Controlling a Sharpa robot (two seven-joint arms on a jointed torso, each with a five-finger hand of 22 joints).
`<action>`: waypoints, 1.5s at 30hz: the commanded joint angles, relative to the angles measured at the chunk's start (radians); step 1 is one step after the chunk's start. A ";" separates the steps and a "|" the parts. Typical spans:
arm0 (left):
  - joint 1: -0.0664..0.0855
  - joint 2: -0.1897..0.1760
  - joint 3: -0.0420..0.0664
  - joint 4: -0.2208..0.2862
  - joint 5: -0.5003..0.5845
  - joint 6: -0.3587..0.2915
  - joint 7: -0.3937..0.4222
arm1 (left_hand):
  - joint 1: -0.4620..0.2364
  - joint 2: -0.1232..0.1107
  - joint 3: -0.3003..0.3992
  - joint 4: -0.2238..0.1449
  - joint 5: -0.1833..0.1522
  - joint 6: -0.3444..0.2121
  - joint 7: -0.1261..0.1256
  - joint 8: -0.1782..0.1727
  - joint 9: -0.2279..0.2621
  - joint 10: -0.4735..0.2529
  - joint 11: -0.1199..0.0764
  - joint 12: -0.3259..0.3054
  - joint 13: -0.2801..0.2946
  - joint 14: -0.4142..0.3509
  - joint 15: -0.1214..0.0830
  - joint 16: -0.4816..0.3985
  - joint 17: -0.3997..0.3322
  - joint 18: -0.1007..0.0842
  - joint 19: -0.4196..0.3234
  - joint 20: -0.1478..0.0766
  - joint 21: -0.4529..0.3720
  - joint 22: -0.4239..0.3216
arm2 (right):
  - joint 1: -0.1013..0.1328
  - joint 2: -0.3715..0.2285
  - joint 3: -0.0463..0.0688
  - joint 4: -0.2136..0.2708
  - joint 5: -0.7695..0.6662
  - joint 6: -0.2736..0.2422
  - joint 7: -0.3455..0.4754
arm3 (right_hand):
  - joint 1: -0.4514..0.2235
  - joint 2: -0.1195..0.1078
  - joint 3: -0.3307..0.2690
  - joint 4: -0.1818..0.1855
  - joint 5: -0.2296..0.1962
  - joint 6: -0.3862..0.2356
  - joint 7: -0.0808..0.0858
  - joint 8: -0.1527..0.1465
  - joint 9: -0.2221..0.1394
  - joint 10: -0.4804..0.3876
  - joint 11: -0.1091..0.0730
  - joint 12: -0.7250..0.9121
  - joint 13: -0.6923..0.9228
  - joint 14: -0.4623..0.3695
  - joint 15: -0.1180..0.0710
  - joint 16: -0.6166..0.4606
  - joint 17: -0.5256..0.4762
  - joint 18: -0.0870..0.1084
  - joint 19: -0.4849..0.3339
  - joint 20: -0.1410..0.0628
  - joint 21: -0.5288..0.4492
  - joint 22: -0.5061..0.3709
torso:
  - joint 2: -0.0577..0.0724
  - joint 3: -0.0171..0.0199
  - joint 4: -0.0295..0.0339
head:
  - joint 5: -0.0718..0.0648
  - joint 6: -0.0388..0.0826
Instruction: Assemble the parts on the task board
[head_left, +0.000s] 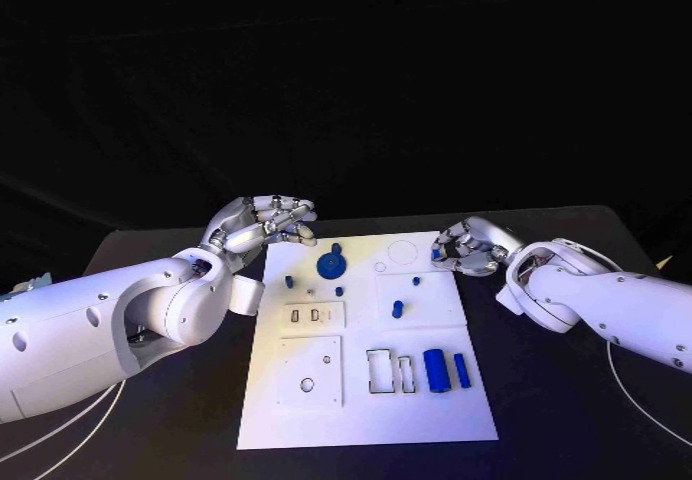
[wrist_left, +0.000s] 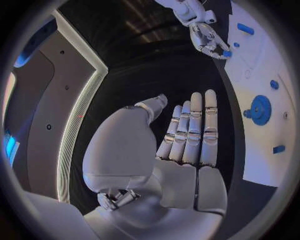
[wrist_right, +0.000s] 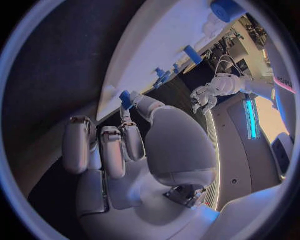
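The white task board (head_left: 361, 400) lies mid-table. On it are a blue round disc (head_left: 333, 265) (wrist_left: 260, 110), a blue cylinder (head_left: 436, 371) beside a blue bar (head_left: 462, 370), and a small blue peg (head_left: 397, 309). My right hand (head_left: 472, 245) (wrist_left: 209, 40) hovers at the board's far right corner and pinches a small blue part (head_left: 437, 254) (wrist_right: 125, 99) between thumb and fingertip. My left hand (head_left: 268, 225) (wrist_left: 187, 135) is raised over the far left corner, fingers apart, holding nothing.
The board (wrist_right: 156, 45) has empty recesses: a rectangular frame (head_left: 389, 371) near the cylinder and a square plate with holes (head_left: 312, 372). Black table (head_left: 577, 420) stretches on both sides. Thin white cables (head_left: 635, 400) trail by the right arm.
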 joint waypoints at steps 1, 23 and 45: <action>0.000 0.001 0.000 -0.002 0.001 0.019 0.005 | 0.005 0.006 -0.002 -0.005 0.001 -0.007 0.010 -0.004 0.001 -0.006 0.001 -0.005 0.001 -0.005 0.001 0.006 0.001 0.018 -0.005 0.001 0.005 0.002 | 0.002 -0.009 0.002 0.036 -0.003 -0.057 -0.011 | 0.000 0.013 0.010 0.002 0.010 0.003 -0.003 0.010 0.003 -0.001 -0.007 0.006 0.063 0.106 -0.008 0.004 0.262 -0.020 0.001 -0.008 0.004 0.033 | -0.002 -0.0004 0.0004 | 0.001 0.001; 0.000 0.012 0.000 -0.048 0.001 0.017 0.007 | 0.005 0.007 0.000 -0.010 0.001 -0.008 0.011 -0.004 0.005 -0.004 0.001 -0.010 0.002 -0.010 0.001 0.012 0.007 0.018 -0.012 0.002 0.015 0.006 | 0.014 0.081 0.002 0.262 -0.092 -0.085 -0.142 | -0.006 0.021 0.014 0.010 0.021 0.001 -0.005 0.017 0.006 -0.002 -0.008 0.004 0.061 0.104 -0.010 0.001 0.254 -0.017 -0.005 -0.010 -0.008 0.022 | -0.009 -0.0096 0.0014 | 0.030 -0.006; 0.000 0.030 0.000 -0.066 0.001 0.017 0.007 | 0.005 0.007 0.000 -0.010 0.001 -0.008 0.011 -0.004 0.005 -0.004 0.001 -0.010 0.002 -0.010 0.001 0.012 0.007 0.018 -0.012 0.002 0.015 0.006 | -0.058 0.256 -0.023 0.224 -0.315 -0.058 -0.238 | -0.013 0.015 0.015 0.011 0.036 -0.008 -0.004 0.023 0.008 -0.003 -0.008 0.002 0.060 0.103 -0.011 0.000 0.250 -0.016 -0.007 -0.011 -0.013 0.019 | -0.006 -0.0063 0.0030 | 0.064 -0.032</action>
